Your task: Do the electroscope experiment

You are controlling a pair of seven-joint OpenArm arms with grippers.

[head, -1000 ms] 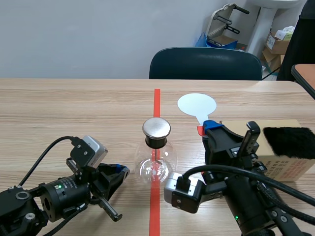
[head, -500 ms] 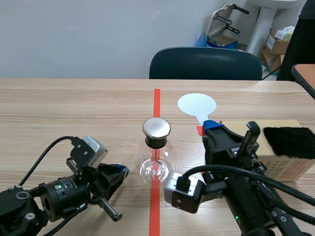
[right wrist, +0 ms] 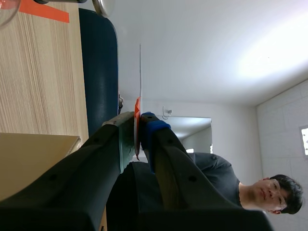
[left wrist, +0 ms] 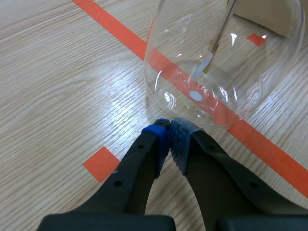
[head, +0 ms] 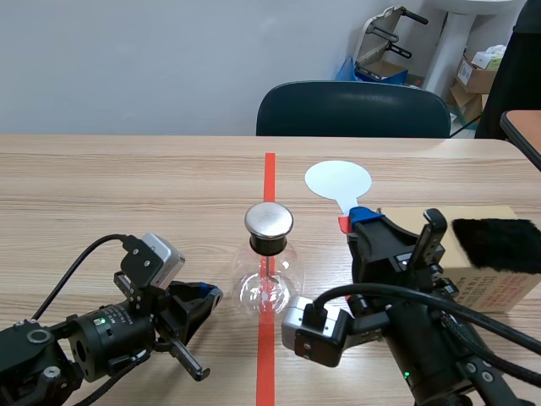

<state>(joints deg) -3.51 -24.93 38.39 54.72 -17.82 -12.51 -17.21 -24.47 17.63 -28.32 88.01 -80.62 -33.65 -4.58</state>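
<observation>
The right hand [right wrist: 138,127] grips a white round paddle [head: 338,180] flat. The left hand [left wrist: 169,132], clenched empty, lies just beside the glass electroscope [head: 269,279].

The wood-grain counter [head: 127,182] stretches away from me, with an orange-red tape line [head: 270,178] running down its middle. Behind its far edge stands a dark teal chair [head: 353,110]. On the counter to my right lies a tan cardboard box [head: 494,292] with red print on its side. Farther back, by the pale wall [head: 169,59], are more cardboard boxes [head: 476,74], a blue bag [head: 348,69] and a white pedestal [head: 457,38]. My right wrist view catches a person [right wrist: 216,168] in a dark top beyond the chair.
</observation>
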